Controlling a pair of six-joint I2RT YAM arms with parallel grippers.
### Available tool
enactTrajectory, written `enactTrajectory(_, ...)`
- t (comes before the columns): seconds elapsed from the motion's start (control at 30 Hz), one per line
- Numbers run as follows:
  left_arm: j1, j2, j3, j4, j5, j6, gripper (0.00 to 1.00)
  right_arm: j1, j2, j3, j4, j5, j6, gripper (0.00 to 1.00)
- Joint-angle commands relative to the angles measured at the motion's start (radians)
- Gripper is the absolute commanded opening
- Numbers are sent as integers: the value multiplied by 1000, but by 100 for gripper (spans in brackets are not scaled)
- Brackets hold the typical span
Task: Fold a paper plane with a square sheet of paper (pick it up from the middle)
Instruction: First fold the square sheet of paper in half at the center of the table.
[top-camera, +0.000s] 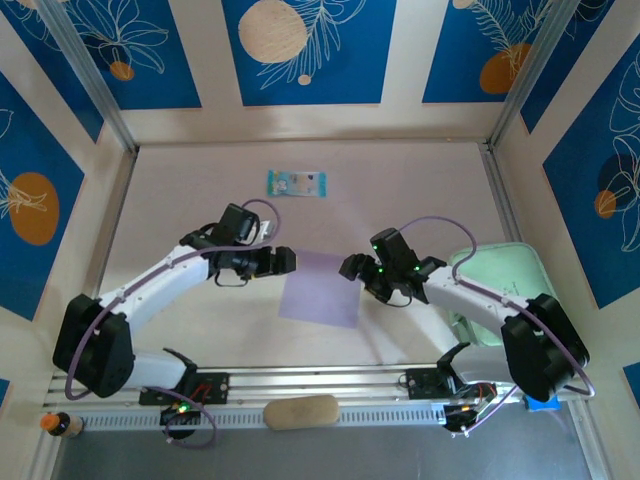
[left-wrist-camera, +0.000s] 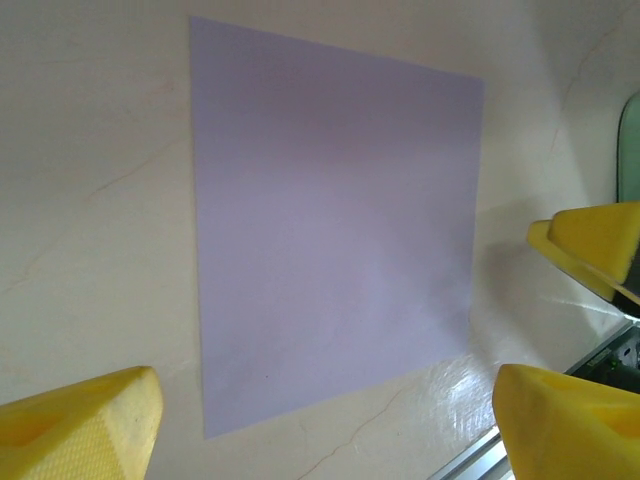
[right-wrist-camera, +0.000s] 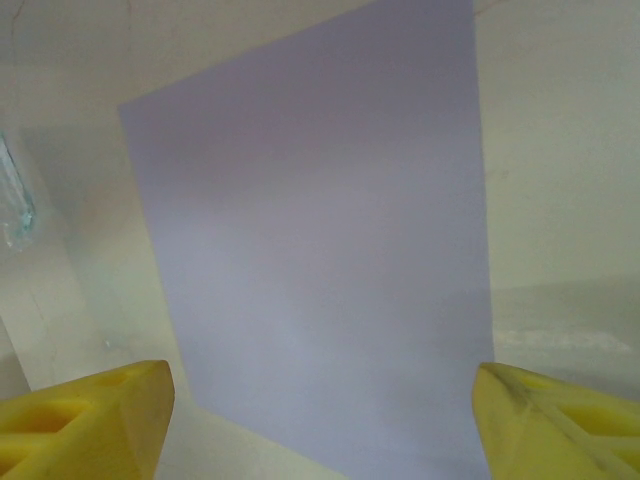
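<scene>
The square sheet of paper (top-camera: 322, 288) lay flat and unfolded on the pale surface (top-camera: 200, 180), right in the middle of the work area and between the two arms. The left gripper (top-camera: 288, 260) came in from the left and sat at the sheet's far-left corner with its jaws spread wide. In its wrist view the yellow fingers (left-wrist-camera: 85, 425) framed the lilac square from either side, with nothing pinched between them. And over on the other side, the right gripper (top-camera: 348, 266) pointed in at the sheet's far-right corner, jaws also parted wide. Its own fingers (right-wrist-camera: 90, 420) stood well apart, and the paper showed between them, not clamped. Whether either gripper touched the paper's edge could not be told. Farther back on the surface, well apart from the sheet, lay a small blue-green packet (top-camera: 297, 183). A mint-green tray (top-camera: 515, 265) sat at the right, partly covered by the right arm.
</scene>
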Motion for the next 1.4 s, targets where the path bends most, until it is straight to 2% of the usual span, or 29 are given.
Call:
enactTrajectory(0.0,-17,26,39,-36,-31,2,85,-1,51,14,49,-79,-45,78)
enactTrajectory(0.3,-32,40,38,-38,-51,-15,85,28,205,43,80,-116,-3,75)
enactTrajectory(0.53,-32,34,22,-38,-60,-31,85,79,255,30,23,-3,150,74)
enactTrajectory(0.63,-32,36,20,-40,-61,-32,85,100,266,24,44,8,229,73)
enactTrajectory(0.73,-32,40,23,-44,-64,-29,85,120,267,38,83,4,215,73)
enactTrajectory(0.87,-32,65,43,-77,-77,6,84,113,202,94,-1,45,95,75)
enactTrajectory(1.0,-42,133,104,-135,-101,51,83,58,106,67,-16,56,37,76)
enactTrajectory(1.2,-124,289,266,-263,-215,110,84,-37,-26,2,-24,36,-18,78)
enactTrajectory(1.37,-194,461,427,-376,-290,138,86,-76,-103,-44,-22,33,-65,82)
